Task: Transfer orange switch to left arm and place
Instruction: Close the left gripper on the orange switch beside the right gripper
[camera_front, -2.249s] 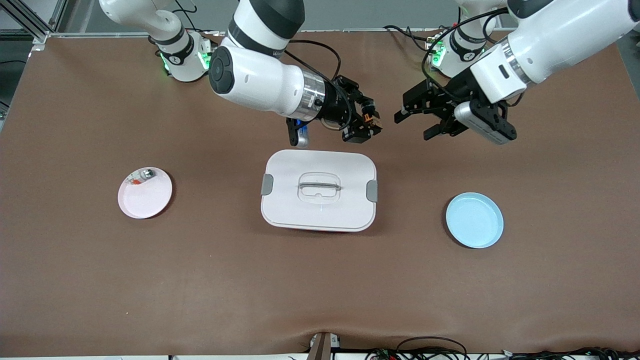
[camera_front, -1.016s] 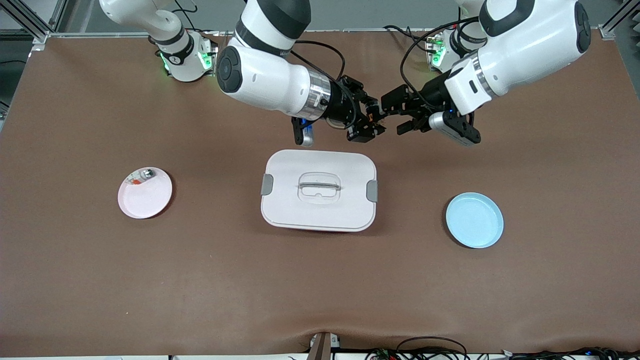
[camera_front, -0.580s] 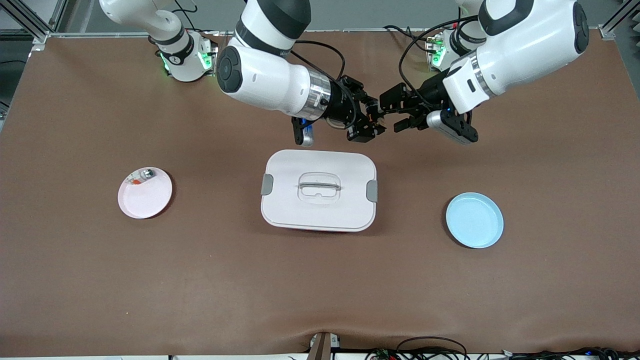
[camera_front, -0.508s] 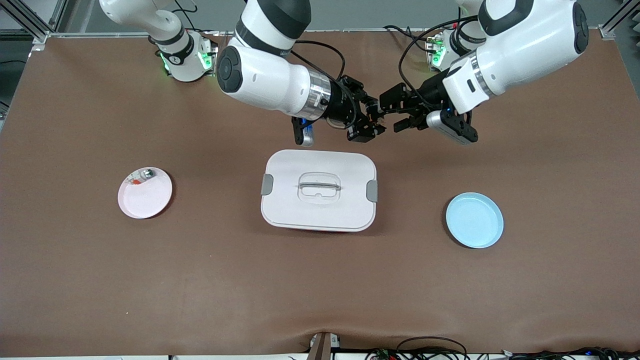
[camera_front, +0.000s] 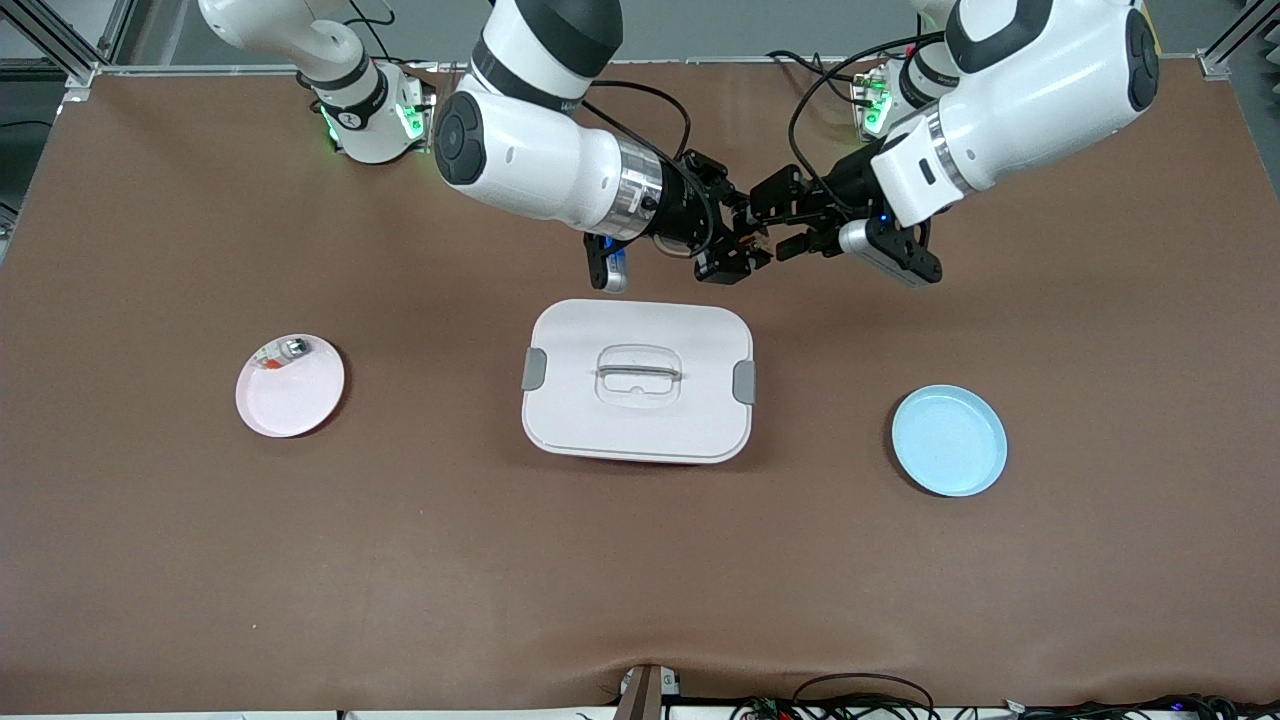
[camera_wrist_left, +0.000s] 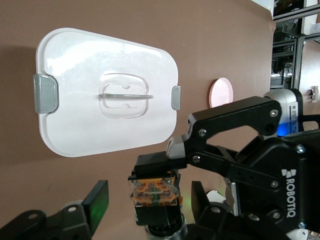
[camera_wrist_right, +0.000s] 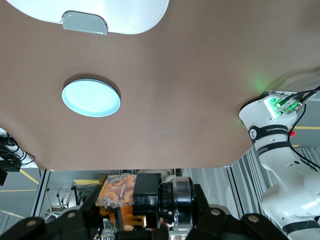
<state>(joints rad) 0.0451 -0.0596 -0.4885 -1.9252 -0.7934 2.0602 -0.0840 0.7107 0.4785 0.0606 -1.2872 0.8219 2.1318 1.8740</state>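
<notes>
The orange switch (camera_front: 746, 239) is held in the air by my right gripper (camera_front: 738, 246), which is shut on it over the table between the box (camera_front: 637, 380) and the robot bases. My left gripper (camera_front: 775, 228) is open, nose to nose with the right one. In the left wrist view its fingers (camera_wrist_left: 97, 199) stand on either side of the switch (camera_wrist_left: 154, 192) with gaps. In the right wrist view the switch (camera_wrist_right: 120, 195) sits clamped in the right gripper (camera_wrist_right: 125, 212). The white lidded box also shows in the left wrist view (camera_wrist_left: 107, 95) and the right wrist view (camera_wrist_right: 125, 10).
A pink plate (camera_front: 290, 390) with a small clear-and-grey part (camera_front: 287, 351) lies toward the right arm's end of the table. A light-blue plate (camera_front: 948, 440) lies toward the left arm's end and also shows in the right wrist view (camera_wrist_right: 91, 97).
My left gripper has moved in toward the right gripper, and its open fingers now stand around the switch. The right gripper has barely moved and keeps hold of the switch.
</notes>
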